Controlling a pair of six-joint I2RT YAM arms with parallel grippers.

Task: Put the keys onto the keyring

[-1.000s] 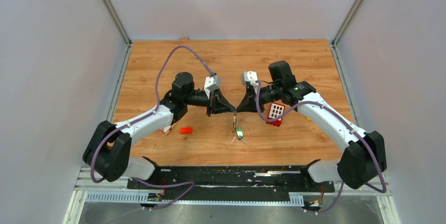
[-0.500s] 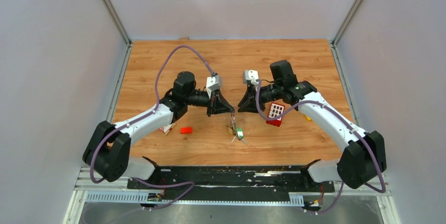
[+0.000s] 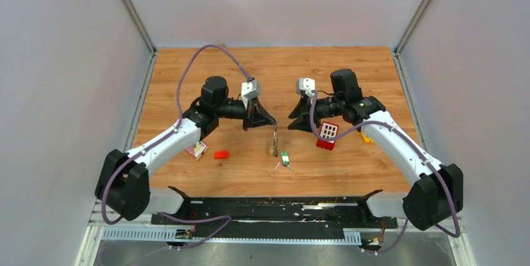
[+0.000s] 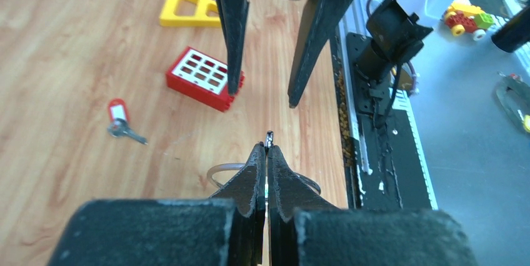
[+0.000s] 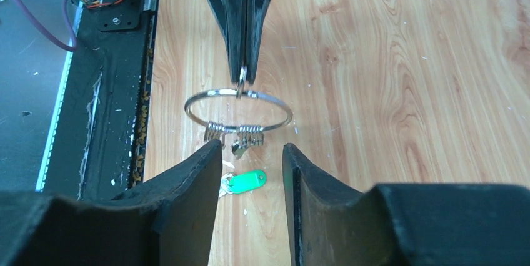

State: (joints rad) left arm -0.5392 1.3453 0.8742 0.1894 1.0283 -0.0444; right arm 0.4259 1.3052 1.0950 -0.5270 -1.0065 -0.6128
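My left gripper (image 3: pixel 274 123) is shut on the top of the keyring (image 3: pixel 275 136), a thin silver wire ring that hangs below it above the table. Several small silver keys (image 5: pixel 249 133) hang on the ring's lower side (image 5: pixel 275 100). In the left wrist view my shut left gripper (image 4: pixel 267 147) pinches the wire, which shows on both sides (image 4: pixel 219 169). My right gripper (image 3: pixel 291 122) is open and empty, facing the ring from the right (image 5: pixel 250 147). A green-headed key (image 3: pixel 285 159) lies on the table below (image 5: pixel 247 182). A red-headed key (image 4: pixel 117 116) lies loose on the wood.
A red block with white squares (image 3: pixel 327 133) lies under my right arm, with a yellow plastic piece (image 3: pixel 365 138) beyond it. A small red block (image 3: pixel 221 154) and a small red and white item (image 3: pixel 197 149) lie by my left arm. The black base rail (image 3: pixel 275 206) runs along the near edge.
The two grippers met tip to tip over the ring; now they are apart. My right gripper drew back to the right. My left gripper rose and moved farther back with the ring.
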